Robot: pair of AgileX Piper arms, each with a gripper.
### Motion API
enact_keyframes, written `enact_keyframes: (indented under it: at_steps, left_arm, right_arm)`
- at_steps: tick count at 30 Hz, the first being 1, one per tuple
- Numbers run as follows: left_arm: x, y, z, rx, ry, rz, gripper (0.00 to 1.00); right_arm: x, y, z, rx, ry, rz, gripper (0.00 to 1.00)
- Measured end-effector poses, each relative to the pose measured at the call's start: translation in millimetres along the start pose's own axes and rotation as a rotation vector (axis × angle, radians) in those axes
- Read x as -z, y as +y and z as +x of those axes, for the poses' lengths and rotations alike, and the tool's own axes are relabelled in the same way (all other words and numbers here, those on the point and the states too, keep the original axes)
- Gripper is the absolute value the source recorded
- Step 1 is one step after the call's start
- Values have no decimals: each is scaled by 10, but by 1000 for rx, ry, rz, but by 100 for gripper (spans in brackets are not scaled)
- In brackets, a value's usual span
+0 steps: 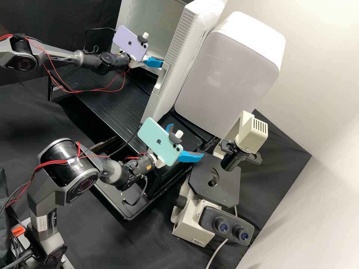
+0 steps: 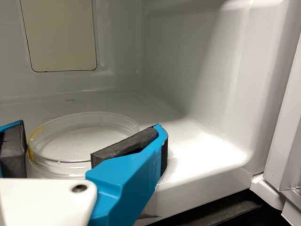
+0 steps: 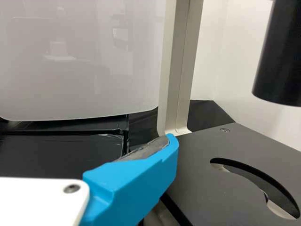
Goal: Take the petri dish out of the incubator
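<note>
The left pincer (image 2: 89,131) stands apart around the petri dish (image 2: 77,143) in the incubator (image 2: 211,70). Best to close gently on its wall, then withdraw level.

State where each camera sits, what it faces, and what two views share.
High: fixed above the bench, looking down on white incubator, grey microscope, both arms.
Left wrist: looks into the incubator at the clear round petri dish between its blue fingers.
Right wrist: faces the microscope's black stage past one blue finger.
High and right wrist share the stage.
</note>
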Motion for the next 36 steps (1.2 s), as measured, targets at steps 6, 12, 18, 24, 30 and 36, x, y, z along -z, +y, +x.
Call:
enact_keyframes:
  at_steps: [6, 12, 18, 24, 30, 36]
  left_arm:
    - [0, 0, 0, 0, 0, 0, 0]
    - [0, 0, 0, 0, 0, 0, 0]
    - [0, 0, 0, 0, 0, 0, 0]
    - [12, -6, -26, 7, 1, 4, 0]
    - [42, 35, -150, 14, -5, 5, 0]
    - [91, 42, -343, 17, -34, 11, 0]
  right_arm:
    - [0, 0, 0, 0, 0, 0, 100]
    - [0, 0, 0, 0, 0, 0, 100]
    - [0, 0, 0, 0, 0, 0, 100]
    - [0, 0, 0, 0, 0, 0, 100]
    - [0, 0, 0, 0, 0, 0, 100]
    - [0, 0, 0, 0, 0, 0, 100]
